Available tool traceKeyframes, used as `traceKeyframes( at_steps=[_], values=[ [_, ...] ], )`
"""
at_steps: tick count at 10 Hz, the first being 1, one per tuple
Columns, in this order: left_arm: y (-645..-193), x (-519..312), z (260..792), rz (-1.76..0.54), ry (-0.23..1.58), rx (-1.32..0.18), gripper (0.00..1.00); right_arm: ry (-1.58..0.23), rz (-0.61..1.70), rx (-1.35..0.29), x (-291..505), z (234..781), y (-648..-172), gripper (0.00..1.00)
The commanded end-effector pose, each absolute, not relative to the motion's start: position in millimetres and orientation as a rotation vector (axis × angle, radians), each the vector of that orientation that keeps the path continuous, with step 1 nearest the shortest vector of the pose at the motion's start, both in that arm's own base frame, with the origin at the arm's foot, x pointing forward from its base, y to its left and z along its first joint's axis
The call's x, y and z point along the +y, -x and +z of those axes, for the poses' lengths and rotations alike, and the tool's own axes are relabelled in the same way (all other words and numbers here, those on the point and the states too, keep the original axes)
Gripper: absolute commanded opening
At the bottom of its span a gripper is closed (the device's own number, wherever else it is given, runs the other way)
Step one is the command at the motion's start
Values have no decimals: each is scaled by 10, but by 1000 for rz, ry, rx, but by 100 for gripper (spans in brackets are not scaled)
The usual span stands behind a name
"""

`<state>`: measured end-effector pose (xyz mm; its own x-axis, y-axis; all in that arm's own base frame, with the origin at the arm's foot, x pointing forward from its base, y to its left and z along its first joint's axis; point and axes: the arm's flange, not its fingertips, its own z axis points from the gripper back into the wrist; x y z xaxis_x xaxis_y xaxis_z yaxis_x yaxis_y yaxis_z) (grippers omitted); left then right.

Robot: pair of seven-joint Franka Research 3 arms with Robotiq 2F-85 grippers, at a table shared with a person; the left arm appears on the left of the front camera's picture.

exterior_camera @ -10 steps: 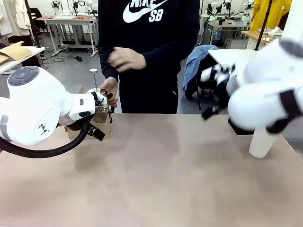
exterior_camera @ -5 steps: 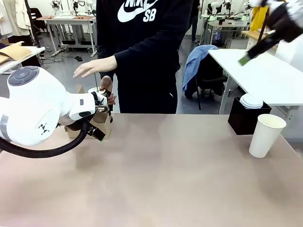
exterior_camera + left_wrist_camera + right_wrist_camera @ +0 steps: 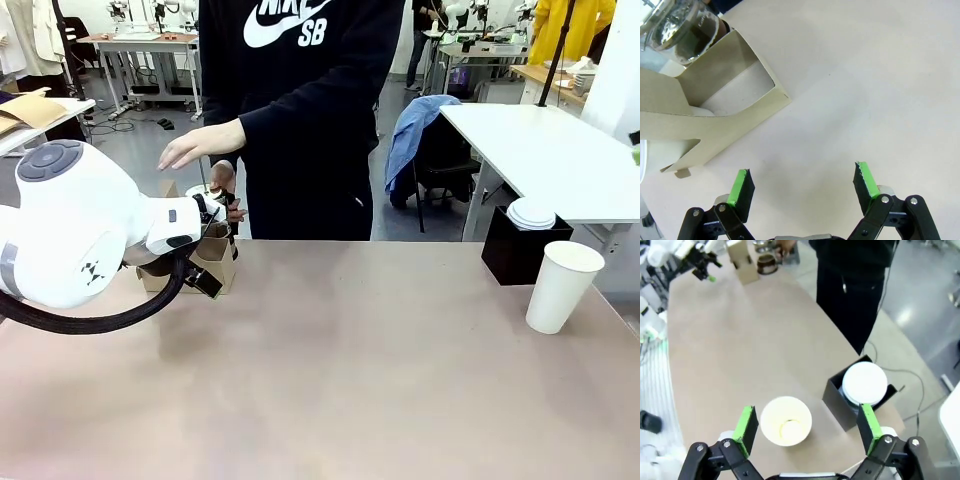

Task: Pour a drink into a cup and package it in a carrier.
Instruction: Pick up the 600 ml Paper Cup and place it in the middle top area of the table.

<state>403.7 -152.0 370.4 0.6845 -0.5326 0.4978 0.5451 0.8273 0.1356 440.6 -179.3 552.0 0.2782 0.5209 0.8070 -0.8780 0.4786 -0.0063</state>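
front view: the white right arm has lifted clear of the tan table [image 3: 350,380], leaving its right gripper [image 3: 807,422] spread open high above the empty white paper cup [image 3: 786,421]. ahead-left of the open left gripper [image 3: 802,184] sits the brown cardboard carrier [image 3: 725,105], its visible slot empty. the clear glass jar of dark drink [image 3: 682,32] stands beyond it, apparently not yet poured.

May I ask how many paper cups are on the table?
2: the white cup, on the front view's right side, beside the black box, and another in the cardboard carrier. The left arm may hide others.
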Motion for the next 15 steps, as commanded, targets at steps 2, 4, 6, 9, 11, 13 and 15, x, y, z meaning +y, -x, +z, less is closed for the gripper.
traceKeyframes(
  at_steps=[2, 4, 6, 9, 11, 13, 15],
  values=[
    [-4036, -1519, 3704, -604, 25, -550, 100, -497, 992, -848, -1793, 5520, -4406, 100],
    [-4036, -1519, 3704, -604, 25, -550, 100, -497, 992, -848, -1793, 5520, -4406, 100],
    [-4036, -1519, 3704, -604, 25, -550, 100, -497, 992, -848, -1793, 5520, -4406, 100],
    [-4036, -1519, 3704, -604, 25, -550, 100, -620, 1029, -1067, -2283, 4848, -4525, 100],
    [-4036, -1519, 3704, -604, 25, -550, 100, -708, 996, -1223, -2582, 4147, -4549, 100],
    [-4036, -1519, 3704, -604, 25, -550, 100, -810, 978, -1235, -2783, 3502, -4668, 100],
    [-4036, -1519, 3704, -604, 25, -550, 100, -825, 1014, -1232, -2813, 2982, -4809, 100]
  ],
)
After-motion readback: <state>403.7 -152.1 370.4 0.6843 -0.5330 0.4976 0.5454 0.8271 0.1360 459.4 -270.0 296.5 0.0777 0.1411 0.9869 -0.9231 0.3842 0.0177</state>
